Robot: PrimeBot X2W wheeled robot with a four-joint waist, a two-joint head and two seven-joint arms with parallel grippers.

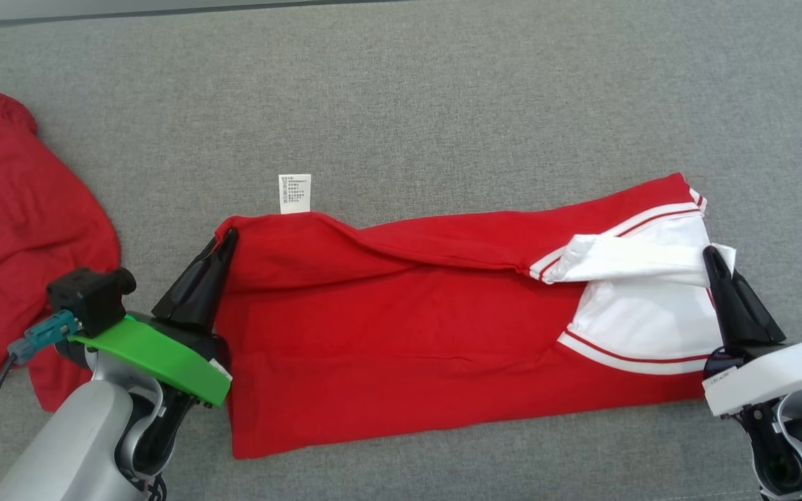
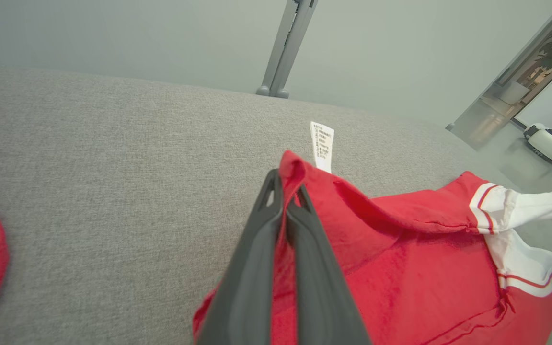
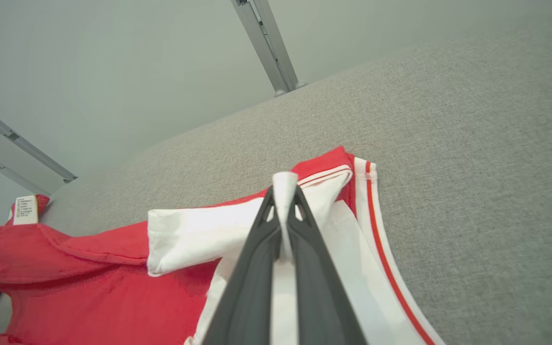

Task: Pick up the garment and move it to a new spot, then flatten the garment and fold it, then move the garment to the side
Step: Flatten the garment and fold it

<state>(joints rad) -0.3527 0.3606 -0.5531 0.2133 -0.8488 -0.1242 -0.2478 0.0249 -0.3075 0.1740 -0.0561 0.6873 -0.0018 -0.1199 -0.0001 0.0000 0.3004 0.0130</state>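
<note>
The left gripper [image 1: 223, 240] and right gripper [image 1: 711, 254] pinch the garment [image 1: 408, 327] at mid-frame edges; shallow holds may slip, collapsing the fold.

A crumpled red garment [image 1: 18, 236] lies at the left edge of a grey fabric surface [image 1: 443, 90]; a grey metal post [image 2: 288, 45] rises beyond its far edge.

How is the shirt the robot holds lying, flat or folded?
Partly folded: the red shirt has its far edge doubled over in a ridge, its ends pinched by the left gripper and right gripper.
</note>
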